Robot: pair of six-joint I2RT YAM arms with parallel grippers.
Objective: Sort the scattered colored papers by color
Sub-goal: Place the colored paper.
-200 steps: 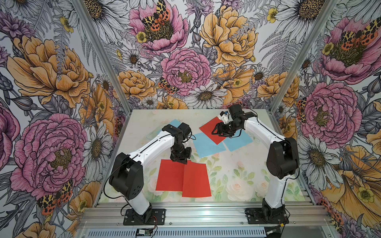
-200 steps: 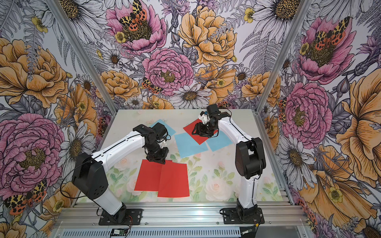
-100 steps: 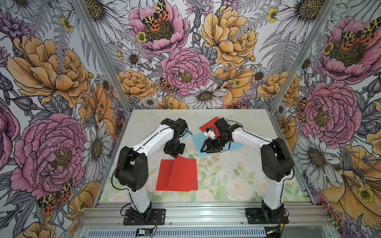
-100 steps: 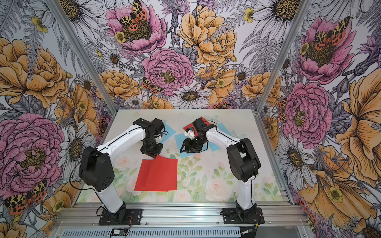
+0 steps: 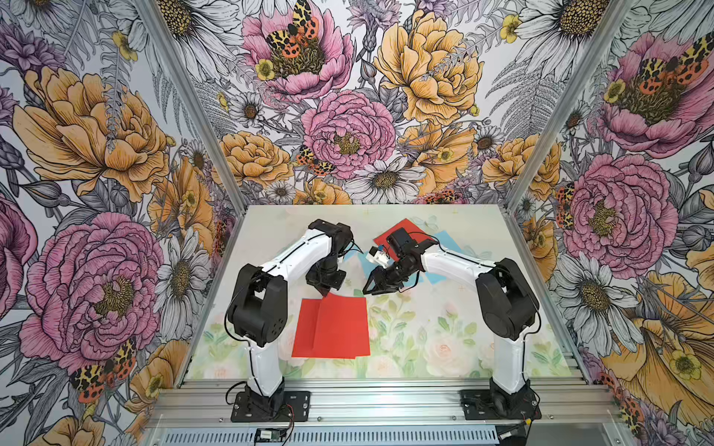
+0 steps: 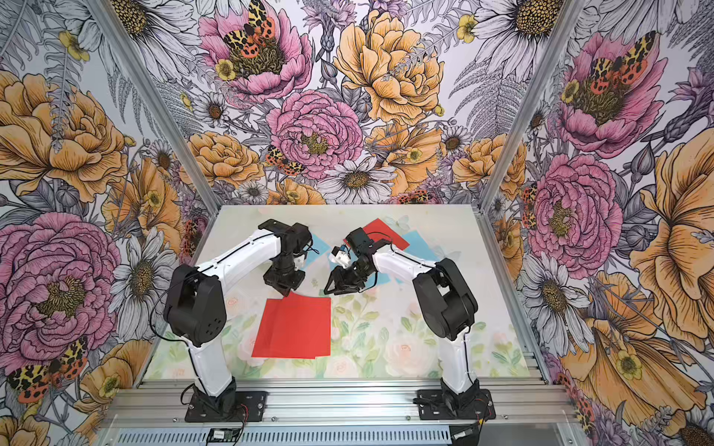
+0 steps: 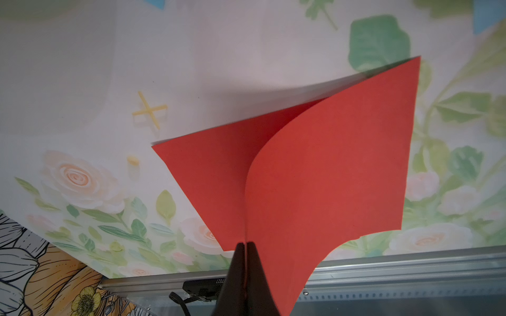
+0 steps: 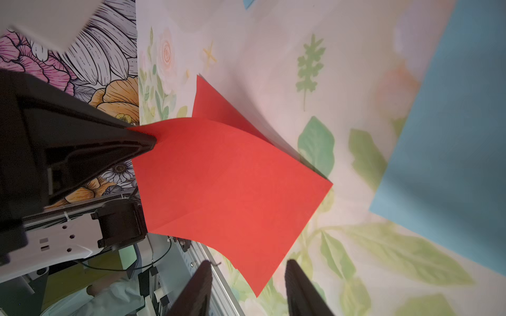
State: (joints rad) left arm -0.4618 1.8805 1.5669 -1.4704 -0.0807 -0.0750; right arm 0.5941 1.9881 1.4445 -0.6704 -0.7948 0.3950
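**Red pile is two-thirds built, blues look untouched**

Quick status on the colour sort. Near the front of the table (image 5: 425, 347) there's one red sheet (image 5: 305, 328) lying flat, and a second red sheet (image 5: 342, 328) is going on top of it, overlapping most of it but offset a bit to the side. That second one isn't released yet. The left gripper (image 7: 246, 246) has its fingers pinched together on one corner, and in the left wrist view the paper curls up from that corner while the rest drapes over the sheet below.

The right gripper (image 8: 247, 273) sits just beside the far corner of the same sheet. Its fingers (image 8: 202, 276) are apart and not clamped on anything. The paper's corner pointing toward the gap between them.

What's left, as far as I can judge:
- the third red sheet (image 5: 411, 228) is at the back of the table, well apart from the red pair, so it has to come forward
- the blue sheets (image 8: 451, 136) are spread around the back, one patch by the left arm (image 5: 349, 255), others beside and under the right arm (image 5: 447, 238). The arms hide a lot, so I can't tell how they overlap, but they're no tidy stack.

So roughly: reds mostly done, blues not begun.
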